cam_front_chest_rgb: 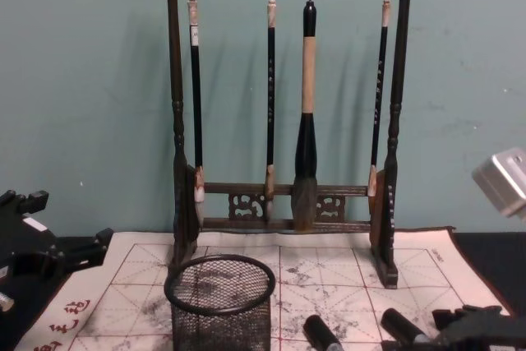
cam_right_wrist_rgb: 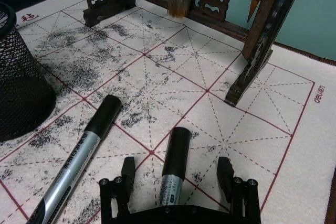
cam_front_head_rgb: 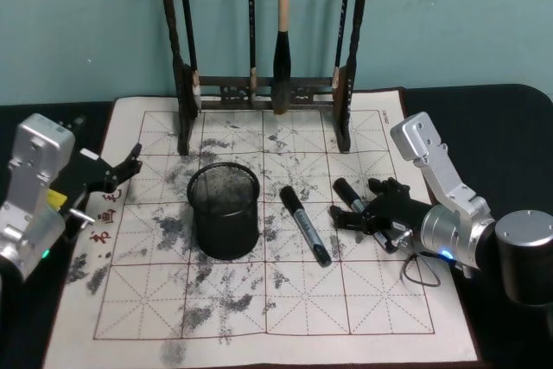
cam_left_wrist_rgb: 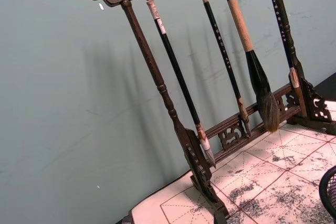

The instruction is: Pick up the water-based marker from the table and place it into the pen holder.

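Marker (cam_right_wrist_rgb: pixel 176 148) inside spread right gripper (cam_right_wrist_rgb: pixel 176 170), seemingly untouched; left gripper (cam_front_head_rgb: pixel 126 165) idle over table (cam_front_head_rgb: pixel 488 123).

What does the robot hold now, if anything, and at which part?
Nothing is held. The right gripper is open, its fingers on either side of the right marker, not touching it. The left gripper hovers by the mat's left edge.

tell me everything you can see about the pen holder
The pen holder is a small round cup of black wire mesh with a solid black rim. It stands upright on the ink-stained mat, in front of the brush rack. It looks empty. A marker lies to its right, apart from it; only the mat touches it.
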